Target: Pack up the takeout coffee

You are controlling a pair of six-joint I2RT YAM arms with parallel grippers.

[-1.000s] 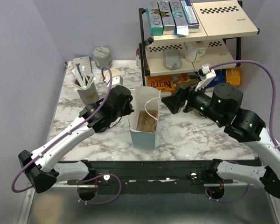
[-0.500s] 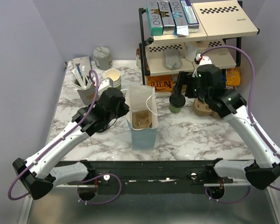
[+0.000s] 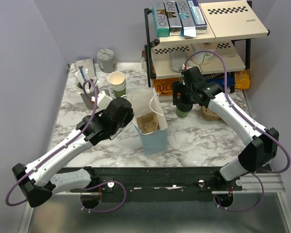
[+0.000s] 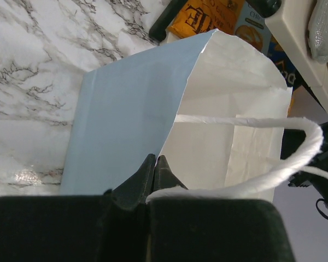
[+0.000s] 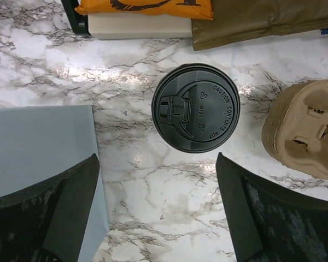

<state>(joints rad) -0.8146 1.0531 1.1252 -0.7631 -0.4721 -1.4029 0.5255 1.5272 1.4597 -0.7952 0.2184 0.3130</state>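
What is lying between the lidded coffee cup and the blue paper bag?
Nothing: only bare marble table separates the coffee cup from the paper bag, as the right wrist view shows.

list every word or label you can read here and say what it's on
"CAUTION CONTENTS": raised on the takeout coffee lid; further letters are unclear.
"RO": on the boxes on the top shelf; the rest is too small to read.
Unreadable: the black print on the orange snack bag, which is cut off.

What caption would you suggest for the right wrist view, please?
Right gripper, jaws wide open, poised over the takeout coffee's round black plastic lid, beside the pale blue paper bag.
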